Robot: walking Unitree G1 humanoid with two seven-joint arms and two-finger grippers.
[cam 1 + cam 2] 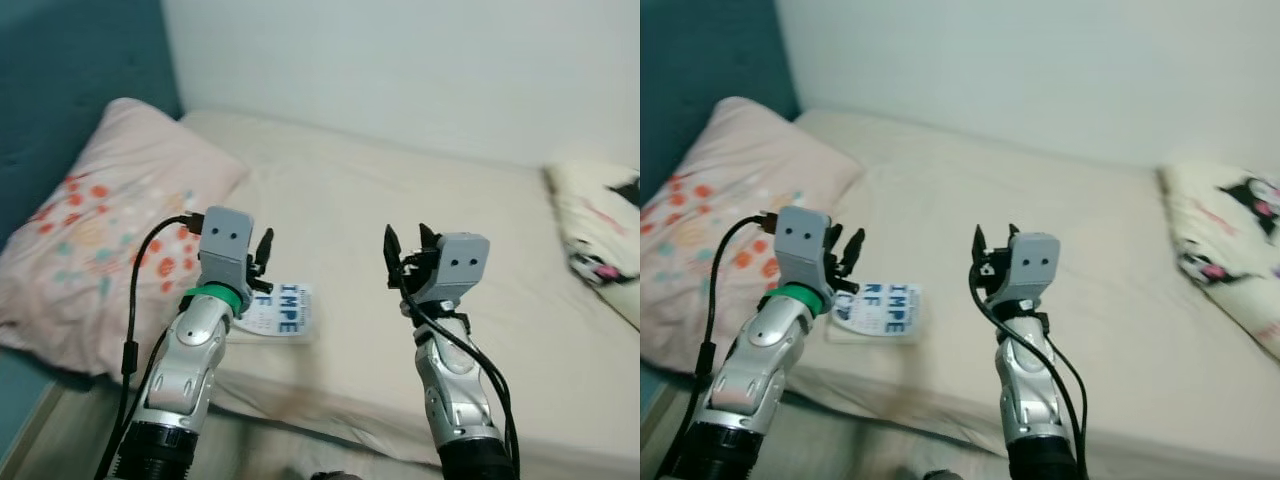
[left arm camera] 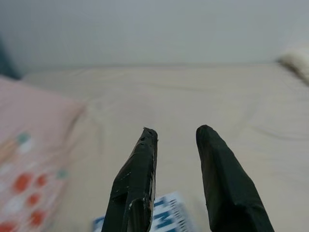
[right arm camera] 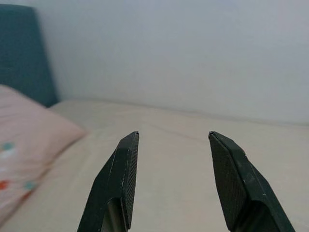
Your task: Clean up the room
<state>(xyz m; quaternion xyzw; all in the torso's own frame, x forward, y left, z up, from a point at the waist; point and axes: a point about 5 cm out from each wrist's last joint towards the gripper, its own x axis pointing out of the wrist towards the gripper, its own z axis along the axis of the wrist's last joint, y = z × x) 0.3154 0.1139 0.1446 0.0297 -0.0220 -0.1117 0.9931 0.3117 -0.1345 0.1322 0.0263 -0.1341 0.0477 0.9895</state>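
Both claws are raised over the near edge of the bed [image 1: 400,200], holding nothing. Left claw [image 1: 264,262] hangs high above a flat white packet [image 1: 288,310] printed with blue letters; its two black fingers [image 2: 137,174] stand a narrow gap apart, and in the left wrist view the packet's blue print shows below and between them. Right claw [image 1: 408,256] hovers over bare sheet, well apart from the packet, its fingers [image 3: 120,179] spread wider, with only sheet and wall [image 3: 169,53] beyond them.

That packet lies flat on the cream sheet near the bed's front edge, just beside the lower corner of the pink pillow [image 1: 110,230]. Whether it touches the pillow cannot be told, since the left arm [image 1: 190,360] covers that side. Its letters read "IMPE" on one line, with more below partly hidden.

Pink pillow, dotted with red, orange and teal marks, sits at the bed's left end against a teal headboard [image 1: 70,90]. On the far right of the bed lies a cream cushion [image 1: 600,230] with a black-and-pink cartoon figure. Black cables [image 1: 135,300] loop from each wrist down along the silver arms. A white wall runs behind the bed.
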